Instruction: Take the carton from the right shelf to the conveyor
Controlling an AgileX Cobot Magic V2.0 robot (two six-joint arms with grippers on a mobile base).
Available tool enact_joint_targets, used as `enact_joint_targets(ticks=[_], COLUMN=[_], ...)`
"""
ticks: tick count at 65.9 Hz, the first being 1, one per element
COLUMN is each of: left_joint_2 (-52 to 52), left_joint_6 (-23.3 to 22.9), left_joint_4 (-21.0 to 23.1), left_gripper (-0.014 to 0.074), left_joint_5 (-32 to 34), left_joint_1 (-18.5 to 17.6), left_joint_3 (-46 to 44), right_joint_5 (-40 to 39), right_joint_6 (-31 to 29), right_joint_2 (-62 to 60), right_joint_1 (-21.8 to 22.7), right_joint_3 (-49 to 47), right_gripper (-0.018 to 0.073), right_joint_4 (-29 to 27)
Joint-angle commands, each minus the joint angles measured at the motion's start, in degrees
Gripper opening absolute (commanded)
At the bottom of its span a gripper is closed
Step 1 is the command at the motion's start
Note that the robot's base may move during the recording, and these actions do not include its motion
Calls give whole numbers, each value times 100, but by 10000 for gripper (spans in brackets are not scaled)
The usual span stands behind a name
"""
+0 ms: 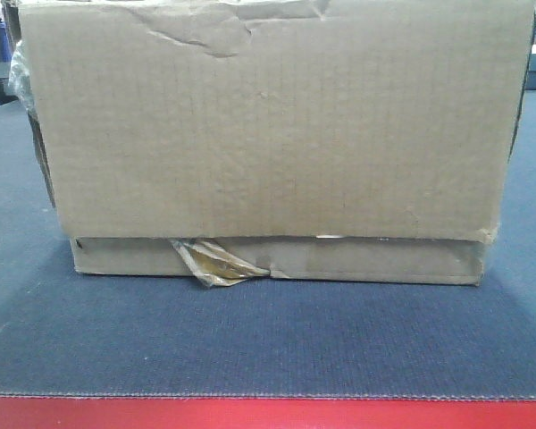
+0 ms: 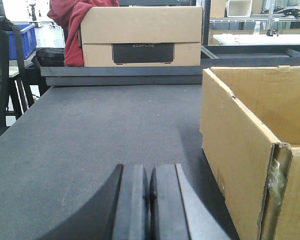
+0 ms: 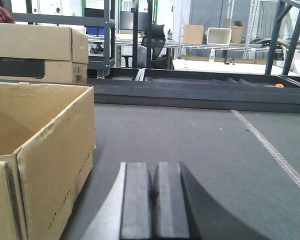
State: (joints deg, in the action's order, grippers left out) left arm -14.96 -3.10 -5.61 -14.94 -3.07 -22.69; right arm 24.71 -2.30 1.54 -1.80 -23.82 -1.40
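Observation:
A brown open-topped carton [image 1: 268,125] fills the front view, resting on the dark grey conveyor belt [image 1: 268,340]. In the left wrist view the carton [image 2: 250,150] stands to the right of my left gripper [image 2: 150,172], which is shut and empty, low over the belt. In the right wrist view the carton [image 3: 35,155] stands to the left of my right gripper [image 3: 153,170], which is shut and empty. Neither gripper touches the carton.
A second brown box [image 2: 140,35] with a red cloth [image 2: 70,20] stands at the belt's far end, also in the right wrist view [image 3: 35,52]. A red strip [image 1: 268,413] edges the belt at the front. Racks and tables stand behind.

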Motion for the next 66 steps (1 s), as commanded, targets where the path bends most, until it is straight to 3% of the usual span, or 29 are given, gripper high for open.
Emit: enact_joint_targets(ticks=[1, 35, 50, 58, 64, 66], left_joint_2=[40, 320, 1306, 1496, 1496, 1496], left_joint_6=[8, 8, 8, 8, 8, 8], left_joint_4=[-19, 53, 261, 261, 261, 261], left_gripper=[15, 15, 15, 15, 15, 15], left_joint_5=[89, -33, 314, 661, 1370, 1166], left_joint_1=[10, 87, 537, 567, 567, 567], left_joint_3=[15, 109, 1161, 1887, 2269, 2269], right_joint_5=[-125, -125, -124, -124, -124, -124], right_joint_6=[-50, -50, -50, -50, -50, -50], right_joint_2=[-38, -38, -38, -38, -48, -48], right_joint_1=[8, 8, -2, -2, -1, -1], right_joint_3=[14, 14, 14, 14, 14, 14], right_gripper=[-69, -69, -69, -69, -69, -69], right_joint_4=[30, 30, 30, 30, 30, 30])
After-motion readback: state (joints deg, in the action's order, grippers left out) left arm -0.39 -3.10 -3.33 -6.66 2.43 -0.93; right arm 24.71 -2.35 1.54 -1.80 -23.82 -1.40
